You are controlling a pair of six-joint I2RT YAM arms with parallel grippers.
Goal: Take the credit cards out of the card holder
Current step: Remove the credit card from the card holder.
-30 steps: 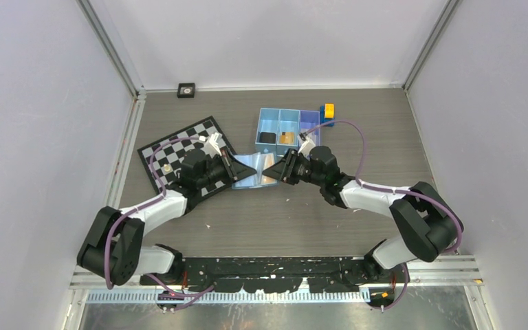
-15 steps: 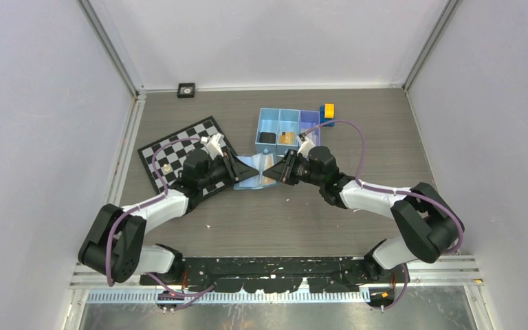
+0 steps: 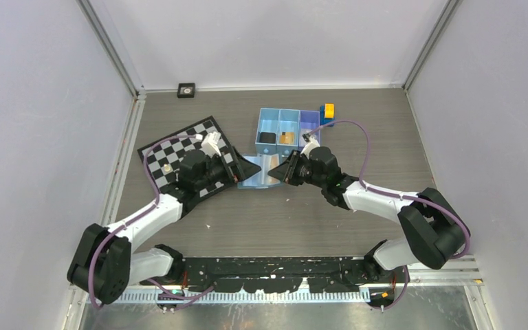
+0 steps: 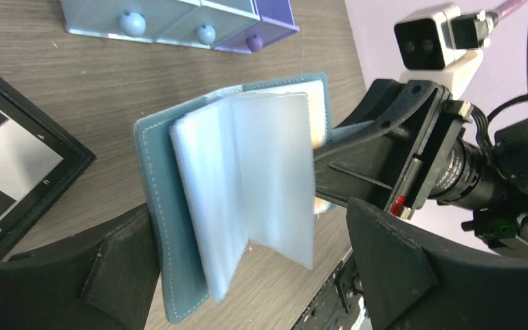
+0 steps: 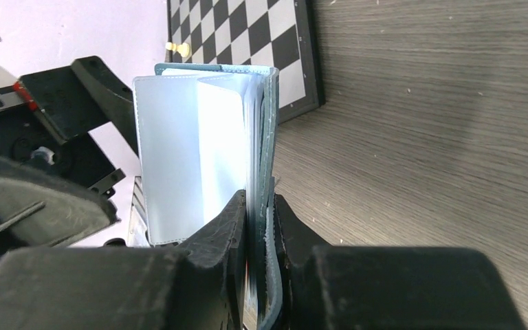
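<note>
Top: one card holder (image 3: 260,167) between left gripper (image 3: 240,172) and right gripper (image 3: 280,172) over the table's (image 3: 302,213) middle, with one tray (image 3: 268,110) behind it. Left wrist shows the left fingers (image 4: 117,268) spread wide and the holder fanned open. Right wrist: right fingers (image 5: 213,247) pinch its cover edge; cards uncountable.

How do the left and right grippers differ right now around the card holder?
The left gripper is open, fingers wide apart either side of the card holder; the right gripper is pinched shut on its edge. The left gripper sits by the chessboard, the right gripper nearer the tray. Both point at the open holder.
</note>
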